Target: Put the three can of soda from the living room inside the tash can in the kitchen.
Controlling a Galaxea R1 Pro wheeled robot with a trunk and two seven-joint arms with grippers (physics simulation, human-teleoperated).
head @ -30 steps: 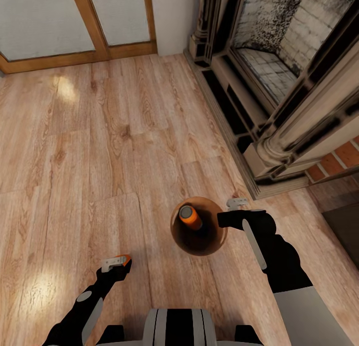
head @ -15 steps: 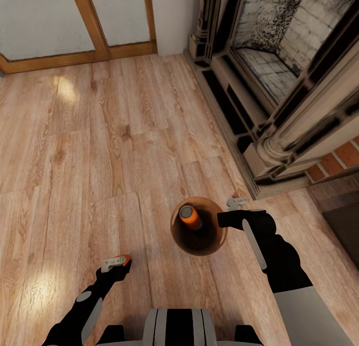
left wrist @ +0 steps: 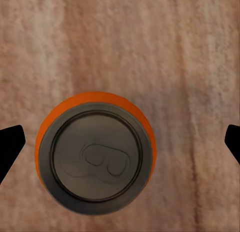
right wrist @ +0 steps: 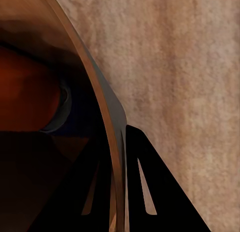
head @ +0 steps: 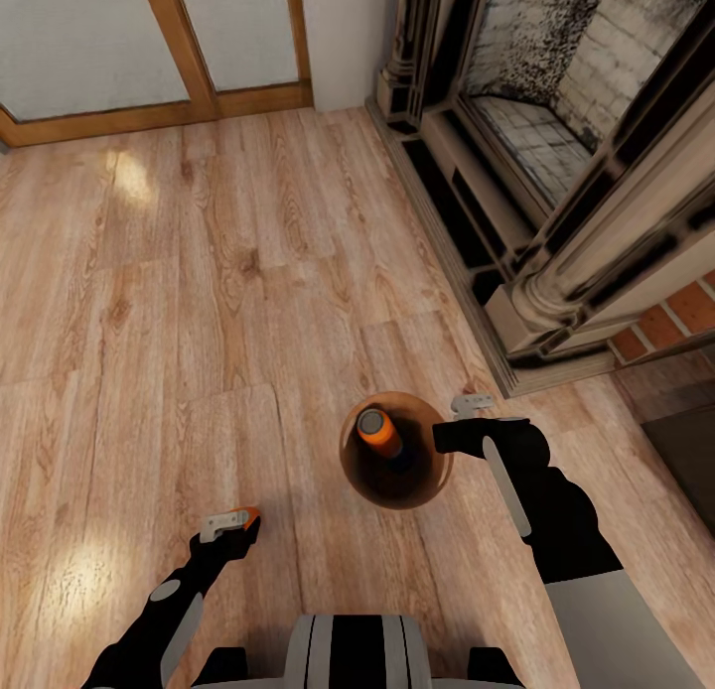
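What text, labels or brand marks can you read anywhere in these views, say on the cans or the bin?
None can be read.
Can under the left tool: plain orange wall, grey top with a tab, no lettering.
Can in the bin: no print visible.
Bin: bare glossy brown wall.

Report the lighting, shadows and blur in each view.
Head view: bright patches on the wood floor, a soft shadow beside the trash can. Left wrist view: the soda can top is fairly sharp, the floor soft. Right wrist view: the bin wall is dark and blurred, with the fingers as black silhouettes.
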